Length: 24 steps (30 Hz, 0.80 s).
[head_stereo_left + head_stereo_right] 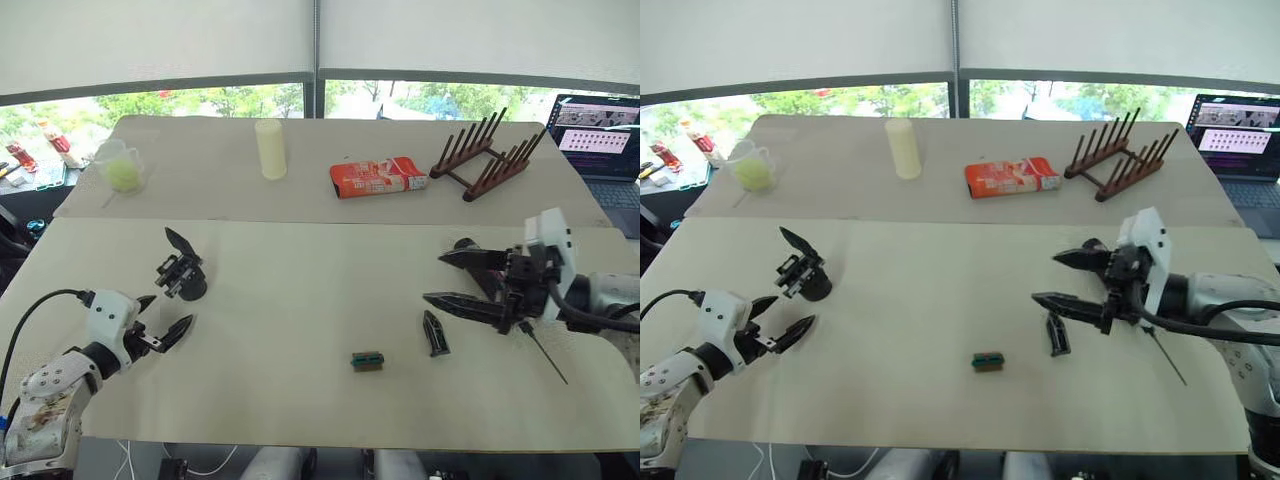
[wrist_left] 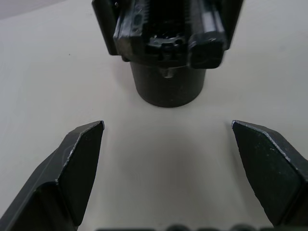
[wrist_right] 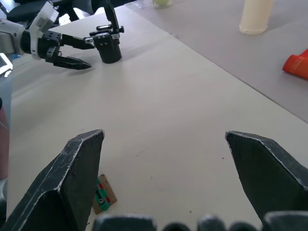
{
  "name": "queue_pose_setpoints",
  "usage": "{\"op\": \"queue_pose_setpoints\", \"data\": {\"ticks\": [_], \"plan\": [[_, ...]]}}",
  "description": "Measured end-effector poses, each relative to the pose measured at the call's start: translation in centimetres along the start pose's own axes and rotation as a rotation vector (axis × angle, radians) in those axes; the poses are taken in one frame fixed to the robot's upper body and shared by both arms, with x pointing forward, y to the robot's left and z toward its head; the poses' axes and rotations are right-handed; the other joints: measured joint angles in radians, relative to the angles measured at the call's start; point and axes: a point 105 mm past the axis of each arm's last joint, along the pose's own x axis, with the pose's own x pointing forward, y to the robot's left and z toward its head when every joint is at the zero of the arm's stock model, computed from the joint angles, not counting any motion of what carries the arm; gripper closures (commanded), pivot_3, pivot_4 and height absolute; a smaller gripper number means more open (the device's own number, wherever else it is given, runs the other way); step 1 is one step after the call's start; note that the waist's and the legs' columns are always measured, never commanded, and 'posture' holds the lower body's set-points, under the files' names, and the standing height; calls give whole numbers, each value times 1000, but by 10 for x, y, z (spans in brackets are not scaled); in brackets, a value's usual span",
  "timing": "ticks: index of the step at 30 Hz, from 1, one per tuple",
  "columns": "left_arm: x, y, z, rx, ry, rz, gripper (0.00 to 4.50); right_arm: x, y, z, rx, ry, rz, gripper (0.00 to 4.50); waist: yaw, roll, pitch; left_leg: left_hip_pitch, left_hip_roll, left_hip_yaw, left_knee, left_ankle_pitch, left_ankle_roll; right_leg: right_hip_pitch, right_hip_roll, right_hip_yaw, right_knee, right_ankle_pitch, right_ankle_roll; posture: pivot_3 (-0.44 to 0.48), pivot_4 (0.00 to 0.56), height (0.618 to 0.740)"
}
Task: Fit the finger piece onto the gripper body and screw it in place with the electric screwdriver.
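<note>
The gripper body (image 1: 182,272) stands on its round base at the left of the near table, one pointed finger sticking up. My left gripper (image 1: 165,315) is open just in front of it, apart from it; in the left wrist view the gripper body (image 2: 166,48) rises beyond the open fingers (image 2: 79,159). The finger piece (image 1: 434,333) lies flat at the right. My right gripper (image 1: 437,278) hovers open just above and behind it, holding nothing. A thin metal rod (image 1: 545,355) sticks out below my right wrist; the electric screwdriver's thick body is hidden.
A small green-and-brown block (image 1: 367,361) lies near the front edge. On the far table stand a pale yellow cylinder (image 1: 270,148), an orange carton (image 1: 378,177), a wooden rack (image 1: 487,155), a cup holding a green ball (image 1: 122,168), and a laptop (image 1: 600,140).
</note>
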Motion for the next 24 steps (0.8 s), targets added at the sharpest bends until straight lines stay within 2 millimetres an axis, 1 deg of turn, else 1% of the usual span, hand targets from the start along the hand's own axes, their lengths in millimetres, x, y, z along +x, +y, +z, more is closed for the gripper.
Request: {"op": "queue_pose_setpoints", "data": {"ticks": [5,7,10,13,16,20,22,24], "plan": [[20,6,13,-27,-54,22,0,18,11,14,-40,-49,71,43,-3,0,0,0,0,0,1,0,0,0,0,-1,-1,0,0,0,150,740],[29,4,12,-52,-64,24,0,21,12,18,-35,-69,78,43,-2,0,0,0,0,0,2,0,0,0,0,-1,0,0,0,0,150,740],[37,-1,9,-78,-71,19,0,23,14,20,-37,-73,83,43,-3,0,0,0,0,0,2,0,0,0,0,-1,0,1,-1,0,150,740],[38,-2,8,-81,-80,20,771,23,15,18,-31,-67,82,0,-4,0,0,0,0,1,2,0,0,0,0,-1,0,1,-1,0,150,740],[41,-5,8,-92,-105,27,2158,23,16,15,-17,-58,80,0,-4,0,0,0,1,1,2,0,0,0,0,-1,0,1,-1,0,150,740],[45,-12,9,-88,-124,45,2189,25,19,14,-15,-58,83,0,-3,0,0,0,0,1,4,0,0,1,0,-1,1,1,-1,0,150,740],[47,-24,12,-80,-134,19,2189,26,21,13,-14,-58,91,0,-1,0,0,-1,0,1,5,0,0,1,0,-1,0,2,0,0,150,740],[49,-45,17,-49,-126,-32,2189,28,23,11,-9,-55,99,0,1,0,0,-3,0,1,8,-1,2,1,0,-1,0,2,1,0,150,740]]}}
